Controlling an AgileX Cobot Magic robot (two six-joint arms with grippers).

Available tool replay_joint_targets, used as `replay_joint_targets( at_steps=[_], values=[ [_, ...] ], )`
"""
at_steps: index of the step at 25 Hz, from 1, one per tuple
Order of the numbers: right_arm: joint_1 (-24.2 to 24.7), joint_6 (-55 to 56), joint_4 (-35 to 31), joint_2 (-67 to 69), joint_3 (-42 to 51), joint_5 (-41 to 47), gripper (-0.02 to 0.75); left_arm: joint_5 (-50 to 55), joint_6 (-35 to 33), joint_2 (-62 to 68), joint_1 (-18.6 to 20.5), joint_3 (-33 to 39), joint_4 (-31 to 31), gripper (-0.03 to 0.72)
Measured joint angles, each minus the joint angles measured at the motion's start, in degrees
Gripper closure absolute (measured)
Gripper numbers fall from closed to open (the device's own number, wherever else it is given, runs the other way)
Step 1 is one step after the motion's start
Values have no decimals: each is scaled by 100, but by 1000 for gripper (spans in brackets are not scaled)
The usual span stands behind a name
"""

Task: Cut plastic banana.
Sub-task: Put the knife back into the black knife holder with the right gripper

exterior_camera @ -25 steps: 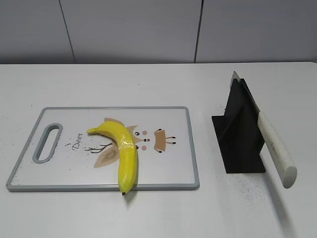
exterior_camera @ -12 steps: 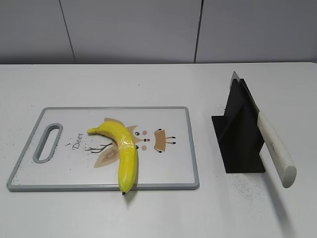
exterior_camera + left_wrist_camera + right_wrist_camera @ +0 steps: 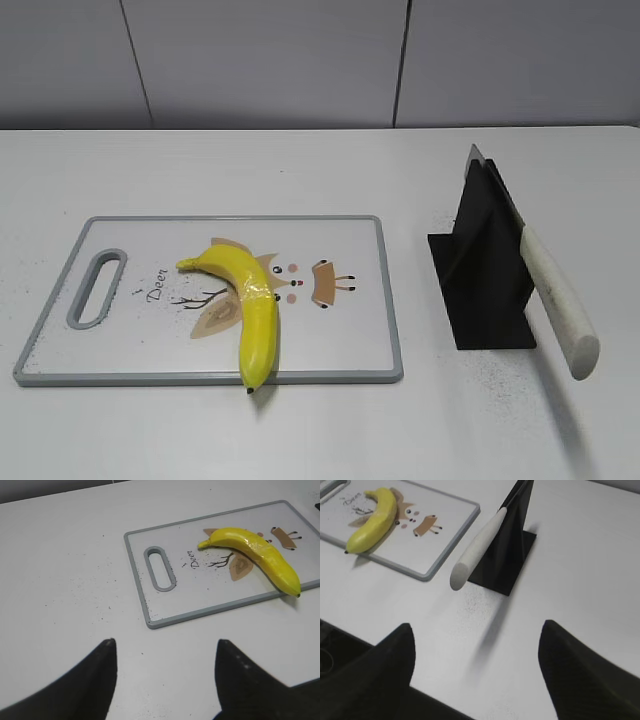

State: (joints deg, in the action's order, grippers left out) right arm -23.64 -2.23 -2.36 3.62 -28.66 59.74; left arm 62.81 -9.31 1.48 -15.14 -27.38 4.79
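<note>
A yellow plastic banana (image 3: 249,300) lies on a white cutting board (image 3: 330,340) with a grey rim, its lower tip over the board's front edge. It also shows in the left wrist view (image 3: 257,554) and the right wrist view (image 3: 372,519). A knife with a white handle (image 3: 558,300) rests slanted in a black stand (image 3: 483,270), handle toward the front; it also shows in the right wrist view (image 3: 476,549). My left gripper (image 3: 165,642) is open and empty over bare table, short of the board. My right gripper (image 3: 477,627) is open and empty, short of the knife handle. Neither gripper shows in the exterior view.
The board (image 3: 200,607) has a slot handle (image 3: 160,568) at its left end and a printed deer picture. Dark specks dot the white table (image 3: 320,430) around the stand and the board. A grey wall (image 3: 300,60) runs behind the table.
</note>
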Motion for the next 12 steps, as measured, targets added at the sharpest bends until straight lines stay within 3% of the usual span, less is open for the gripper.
replay_joint_targets(
  at_steps=[12],
  values=[
    [0, 497, 276, -391, 0, 38, 153, -10, 0, 0, 15, 2, 11, 104]
  ],
)
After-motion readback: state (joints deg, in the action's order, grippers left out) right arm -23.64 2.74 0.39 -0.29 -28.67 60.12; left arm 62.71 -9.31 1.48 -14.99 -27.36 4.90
